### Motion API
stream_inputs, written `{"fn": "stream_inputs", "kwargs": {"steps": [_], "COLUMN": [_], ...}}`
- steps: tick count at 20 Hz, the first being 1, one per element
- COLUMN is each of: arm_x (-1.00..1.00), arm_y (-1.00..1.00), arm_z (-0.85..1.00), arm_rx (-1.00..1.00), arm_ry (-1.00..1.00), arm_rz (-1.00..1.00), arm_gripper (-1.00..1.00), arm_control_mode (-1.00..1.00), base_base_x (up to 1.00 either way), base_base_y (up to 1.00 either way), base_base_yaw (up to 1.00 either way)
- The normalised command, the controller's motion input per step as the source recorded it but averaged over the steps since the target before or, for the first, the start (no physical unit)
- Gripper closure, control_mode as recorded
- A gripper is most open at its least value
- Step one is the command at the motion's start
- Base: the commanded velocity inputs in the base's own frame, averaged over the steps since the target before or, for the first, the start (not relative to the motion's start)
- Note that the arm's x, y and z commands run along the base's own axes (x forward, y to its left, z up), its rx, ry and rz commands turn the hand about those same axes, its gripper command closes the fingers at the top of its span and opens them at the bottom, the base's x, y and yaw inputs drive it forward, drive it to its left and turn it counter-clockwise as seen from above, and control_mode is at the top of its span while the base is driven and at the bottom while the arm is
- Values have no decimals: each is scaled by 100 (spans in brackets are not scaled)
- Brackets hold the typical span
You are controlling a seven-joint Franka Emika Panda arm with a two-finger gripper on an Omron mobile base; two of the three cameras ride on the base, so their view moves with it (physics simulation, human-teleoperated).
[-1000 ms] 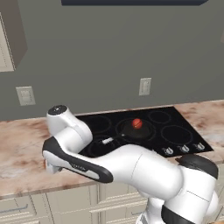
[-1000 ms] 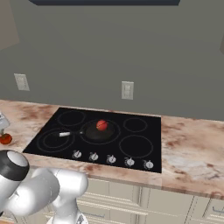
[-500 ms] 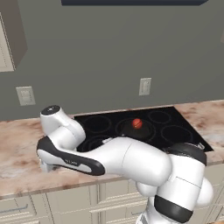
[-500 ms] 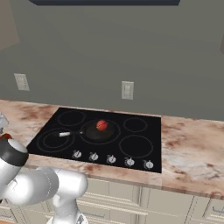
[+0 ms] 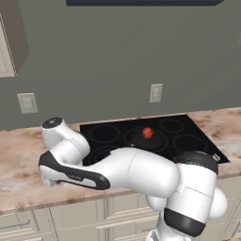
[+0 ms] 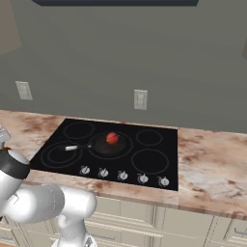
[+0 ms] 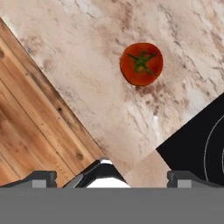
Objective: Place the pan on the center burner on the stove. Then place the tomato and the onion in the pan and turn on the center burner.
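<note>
The black pan [image 6: 110,144] sits on the center burner of the stove [image 6: 166,169], its silver-tipped handle pointing left. The pinkish-red onion [image 6: 112,138] lies inside it, and the left base view shows the pan [image 5: 141,140] and onion [image 5: 147,132] too. The tomato [image 7: 141,64], orange-red with a dark green star on top, rests on the marble counter left of the stove. My gripper [image 7: 114,177] hangs above the counter, open and empty, with the tomato ahead of the fingertips and apart from them.
A corner of the black cooktop [image 7: 199,146] lies to the right of the fingers. The counter edge runs diagonally on the left, with wooden floor [image 7: 30,113] beyond it. A row of silver knobs [image 6: 123,175] lines the stove's front. Wall outlets [image 6: 140,100] sit behind.
My arm has swung further left and lower over the counter beside the stove. The pan and onion have stayed in place.
</note>
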Motion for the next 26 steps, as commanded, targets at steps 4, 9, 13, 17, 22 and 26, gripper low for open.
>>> {"fn": "stream_inputs", "kwargs": {"steps": [4, 9, 13, 17, 22, 26], "arm_x": [1, 7, 9, 12, 17, 15], "arm_y": [0, 0, 1, 6, 15, 20], "arm_z": [-20, -15, -7, -3, -6, -6], "arm_rx": [0, 0, 2, 1, 0, 0], "arm_ry": [-7, -5, -3, -1, -4, -2], "arm_rz": [1, 3, 4, 2, 1, 0], "arm_gripper": [-100, -100, -100, -100, -100, -100], "arm_control_mode": [-100, -100, -100, -100, -100, -100], "base_base_x": [0, 0, 0, 0, 0, 0], "base_base_y": [0, 0, 0, 0, 0, 0], "base_base_yaw": [0, 0, 0, 0, 0, 0]}}
